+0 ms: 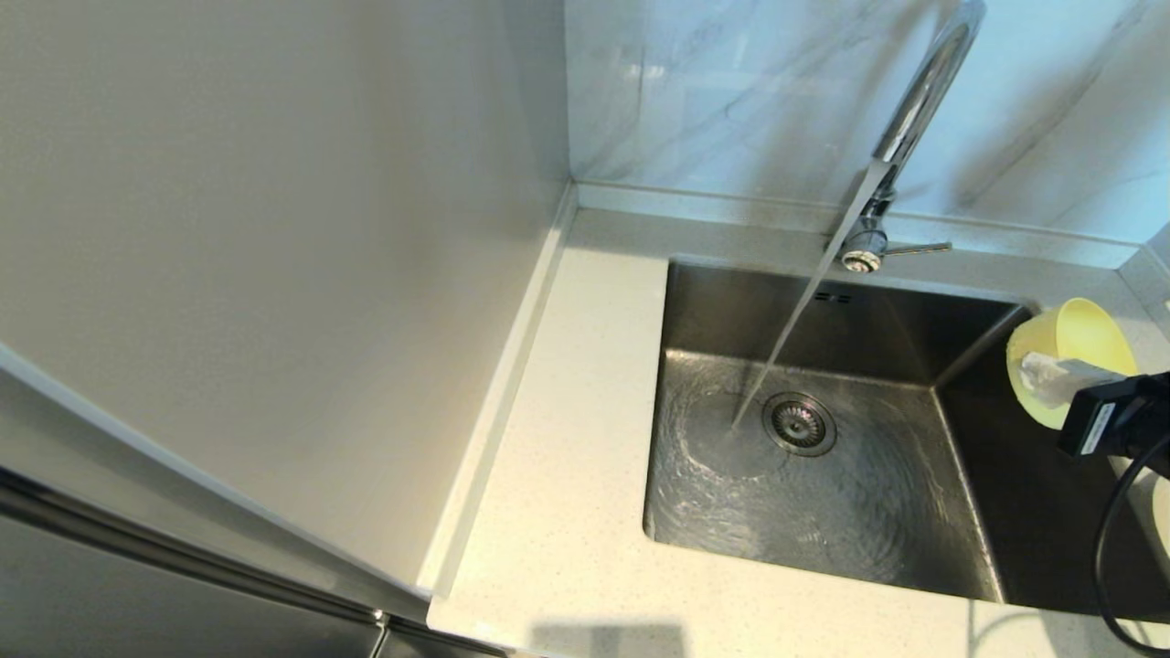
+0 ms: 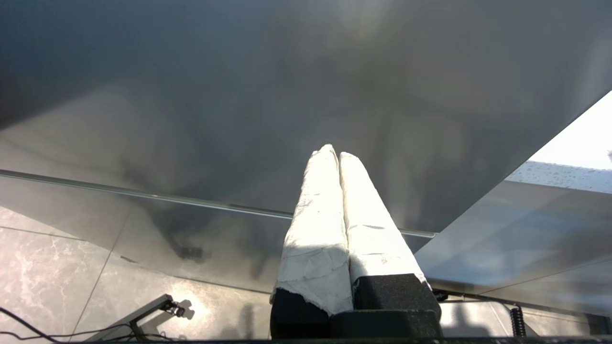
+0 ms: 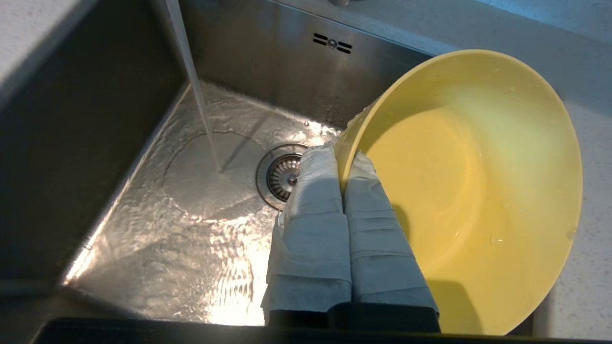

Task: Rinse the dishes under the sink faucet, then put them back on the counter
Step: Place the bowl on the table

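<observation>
A pale yellow bowl [image 1: 1083,338] [image 3: 478,181] hangs tilted on its side over the right edge of the sink [image 1: 868,521]. My right gripper [image 1: 1037,375] [image 3: 343,160] is shut on its rim, one padded finger inside and one outside. Drops cling to the bowl's inside. The chrome sink faucet [image 1: 914,100] runs. Its water stream [image 1: 795,320] [image 3: 196,91] hits the basin floor left of the drain strainer [image 1: 799,423] [image 3: 282,177], well apart from the bowl. A sliver of a cream-white dish [image 1: 1159,512] shows at the right edge. My left gripper [image 2: 337,152] is shut and empty, parked low.
The speckled counter [image 1: 567,475] runs along the sink's left and front. The faucet's lever handle [image 1: 919,248] points right. A tall pale panel [image 1: 274,228] stands at the left, and marble tiles [image 1: 713,82] lie behind. The left wrist view shows a steel cabinet front [image 2: 239,95] and floor tiles.
</observation>
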